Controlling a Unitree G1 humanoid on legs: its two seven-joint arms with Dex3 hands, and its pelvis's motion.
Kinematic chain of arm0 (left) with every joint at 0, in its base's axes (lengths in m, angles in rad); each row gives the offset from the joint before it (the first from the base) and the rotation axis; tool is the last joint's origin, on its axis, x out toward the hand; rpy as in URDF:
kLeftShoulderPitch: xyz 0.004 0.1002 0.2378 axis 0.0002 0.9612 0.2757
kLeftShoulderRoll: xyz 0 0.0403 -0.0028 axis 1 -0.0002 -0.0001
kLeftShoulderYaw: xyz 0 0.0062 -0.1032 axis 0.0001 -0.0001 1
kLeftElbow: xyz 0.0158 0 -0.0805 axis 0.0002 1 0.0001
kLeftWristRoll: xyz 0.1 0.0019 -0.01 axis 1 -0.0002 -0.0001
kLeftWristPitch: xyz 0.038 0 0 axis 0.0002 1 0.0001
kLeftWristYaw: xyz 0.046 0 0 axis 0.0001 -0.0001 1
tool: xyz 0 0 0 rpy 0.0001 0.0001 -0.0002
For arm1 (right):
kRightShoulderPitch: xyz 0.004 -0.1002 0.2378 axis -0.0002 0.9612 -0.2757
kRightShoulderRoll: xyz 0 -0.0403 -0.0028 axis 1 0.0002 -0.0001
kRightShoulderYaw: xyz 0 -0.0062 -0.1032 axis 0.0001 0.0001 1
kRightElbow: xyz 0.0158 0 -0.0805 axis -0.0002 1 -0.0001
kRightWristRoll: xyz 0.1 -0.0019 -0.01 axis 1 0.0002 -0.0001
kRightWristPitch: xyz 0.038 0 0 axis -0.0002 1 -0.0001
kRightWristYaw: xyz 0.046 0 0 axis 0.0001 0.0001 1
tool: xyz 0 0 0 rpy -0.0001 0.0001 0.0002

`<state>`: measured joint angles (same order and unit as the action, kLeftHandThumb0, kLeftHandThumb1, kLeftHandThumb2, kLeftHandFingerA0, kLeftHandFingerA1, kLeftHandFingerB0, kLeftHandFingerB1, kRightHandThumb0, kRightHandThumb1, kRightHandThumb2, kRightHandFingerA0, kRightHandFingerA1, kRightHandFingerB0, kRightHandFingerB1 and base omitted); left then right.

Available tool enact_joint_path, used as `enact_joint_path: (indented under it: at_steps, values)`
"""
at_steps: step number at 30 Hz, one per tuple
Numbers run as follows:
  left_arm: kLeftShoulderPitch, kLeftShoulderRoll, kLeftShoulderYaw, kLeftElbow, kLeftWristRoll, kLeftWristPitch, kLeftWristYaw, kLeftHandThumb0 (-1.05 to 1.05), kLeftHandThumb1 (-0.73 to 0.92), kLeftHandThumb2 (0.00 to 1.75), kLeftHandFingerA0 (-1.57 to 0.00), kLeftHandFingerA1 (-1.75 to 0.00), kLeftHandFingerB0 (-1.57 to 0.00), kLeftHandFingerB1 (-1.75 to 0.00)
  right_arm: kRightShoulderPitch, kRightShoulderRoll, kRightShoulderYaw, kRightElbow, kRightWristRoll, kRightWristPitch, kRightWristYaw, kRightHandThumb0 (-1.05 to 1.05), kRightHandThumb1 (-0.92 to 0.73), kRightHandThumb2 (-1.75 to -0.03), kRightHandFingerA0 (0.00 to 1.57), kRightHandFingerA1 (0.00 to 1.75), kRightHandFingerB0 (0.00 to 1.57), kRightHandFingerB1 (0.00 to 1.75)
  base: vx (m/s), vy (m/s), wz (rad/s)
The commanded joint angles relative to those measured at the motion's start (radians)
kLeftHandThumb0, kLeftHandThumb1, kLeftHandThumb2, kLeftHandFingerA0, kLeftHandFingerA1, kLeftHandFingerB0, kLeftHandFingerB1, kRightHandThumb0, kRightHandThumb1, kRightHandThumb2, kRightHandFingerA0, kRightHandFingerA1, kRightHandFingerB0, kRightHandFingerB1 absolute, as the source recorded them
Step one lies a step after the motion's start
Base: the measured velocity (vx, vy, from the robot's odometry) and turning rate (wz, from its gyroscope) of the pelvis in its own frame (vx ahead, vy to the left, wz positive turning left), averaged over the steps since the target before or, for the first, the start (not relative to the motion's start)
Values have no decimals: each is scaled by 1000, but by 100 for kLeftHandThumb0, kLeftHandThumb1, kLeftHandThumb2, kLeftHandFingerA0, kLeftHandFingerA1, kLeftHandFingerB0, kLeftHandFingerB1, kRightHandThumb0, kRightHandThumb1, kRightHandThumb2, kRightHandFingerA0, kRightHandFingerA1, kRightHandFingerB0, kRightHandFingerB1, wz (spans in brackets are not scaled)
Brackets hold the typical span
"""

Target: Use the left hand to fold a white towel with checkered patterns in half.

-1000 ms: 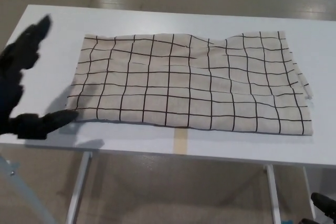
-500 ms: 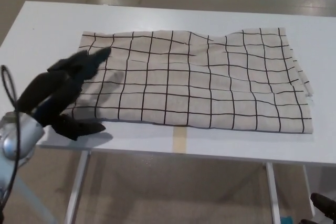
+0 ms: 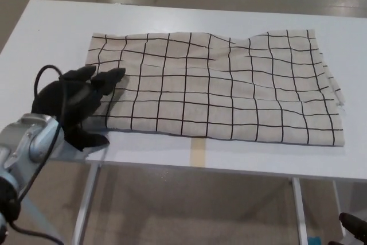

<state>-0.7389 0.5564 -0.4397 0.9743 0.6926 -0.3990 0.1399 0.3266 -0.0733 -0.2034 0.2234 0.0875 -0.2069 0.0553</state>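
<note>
The black left hand [image 3: 73, 102] enters low from the left on a silver-grey forearm [image 3: 26, 142] with a black cable looped above the wrist. Two thick fingers [image 3: 109, 77] extend forward and apart; the thumb [image 3: 89, 139] points out below them. Nothing sits between fingers and thumb. The right hand is out of frame.

Matt woven cloth towel [image 3: 218, 87], smooth white table [image 3: 51, 32], matt black robot hand [image 3: 77, 104]

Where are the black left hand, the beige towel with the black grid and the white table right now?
Black left hand [image 3: 74, 102], head view, on its palm.
Beige towel with the black grid [image 3: 229, 87], head view, on its middle.
White table [image 3: 51, 32], head view, on its bare far-left top.
</note>
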Motion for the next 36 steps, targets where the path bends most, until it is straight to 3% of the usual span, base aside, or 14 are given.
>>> enact_joint_path:
  at_steps: [1, 7, 10, 17, 18, 19, 20, 21, 22, 23, 24, 26, 27, 36]
  values:
    - [-68, -28, -56, 78, 68, 48, 67, -53, 34, 67, 0, -2, 0, -12, 13, -5, 2, -1, -10, -30, -2, -32, -58, -57, 50, 68, 49, 53, 0, 0, 0]
    - [-111, -63, -89, 127, 83, 70, 119, -44, 30, 67, 0, -11, 0, -20, 11, -6, 2, -4, -9, -24, -2, -32, -58, -56, 50, 69, 50, 54, 0, 0, 0]
    - [-124, -83, -113, 140, 103, 70, 158, -1, 44, 73, 0, -10, -1, -35, 14, -7, 5, -11, -14, -20, -5, -34, -58, -56, 50, 69, 51, 54, 0, 0, 0]
    - [-162, -154, -207, 187, 168, 142, 176, -11, 66, 60, -14, -28, -31, -32, 18, -10, -2, -14, 0, -20, 6, -33, -59, -56, 50, 69, 52, 54, 0, 0, 0]
    - [-173, -173, -233, 196, 189, 174, 178, -15, 48, 92, -16, -50, -30, -54, 18, -10, -3, -14, 1, -19, 5, -34, -58, -57, 50, 69, 53, 54, 0, 0, 0]
    - [-177, -179, -243, 201, 195, 185, 182, -15, 48, 92, -16, -50, -30, -54, 18, -9, -4, -14, 2, -19, 5, -34, -58, -57, 50, 69, 53, 54, 0, 0, 0]
    - [-180, -184, -252, 204, 204, 198, 185, -24, 67, 61, -41, -37, -47, -35, 18, -8, -4, -15, 3, -18, 5, -32, -59, -56, 51, 69, 54, 54, 0, 0, 0]
    - [-187, -201, -269, 214, 217, 227, 196, -30, 66, 59, -75, -106, -75, -74, 20, -6, -4, -23, 5, -12, 4, -33, -59, -56, 51, 69, 54, 55, 0, 0, 0]
    - [-195, -226, -292, 226, 232, 270, 203, -28, 65, 53, -66, -173, -64, -154, 25, -5, -4, -34, 7, -4, 3, -33, -59, -56, 51, 69, 55, 55, 0, 0, 0]
    - [-197, -237, -301, 230, 234, 287, 198, -28, 65, 53, -66, -173, -64, -154, 28, -5, -4, -38, 7, -3, 4, -33, -59, -56, 51, 69, 55, 55, 0, 0, 0]
    - [-205, -249, -311, 232, 236, 306, 181, -42, 49, 74, -97, -142, -83, -134, 26, -6, -5, -43, 6, 2, 2, -33, -59, -56, 52, 68, 56, 55, 0, 0, 0]
    - [-212, -255, -321, 234, 234, 312, 179, -41, 49, 74, -96, -142, -77, -131, 23, -7, -6, -48, 8, 9, 1, -33, -59, -56, 53, 68, 57, 55, 0, 0, 0]
    - [-213, -253, -323, 231, 229, 306, 174, -24, 65, 52, -66, -175, -47, -175, 23, -8, -6, -51, 7, 12, 2, -33, -59, -57, 53, 68, 57, 55, 0, 0, 0]
    - [-208, -175, -318, 196, 218, 219, 204, -17, 63, 55, -73, -175, -49, -174, 20, -13, -6, -44, 3, 27, 8, -33, -58, -57, 56, 64, 65, 54, 0, 0, 0]
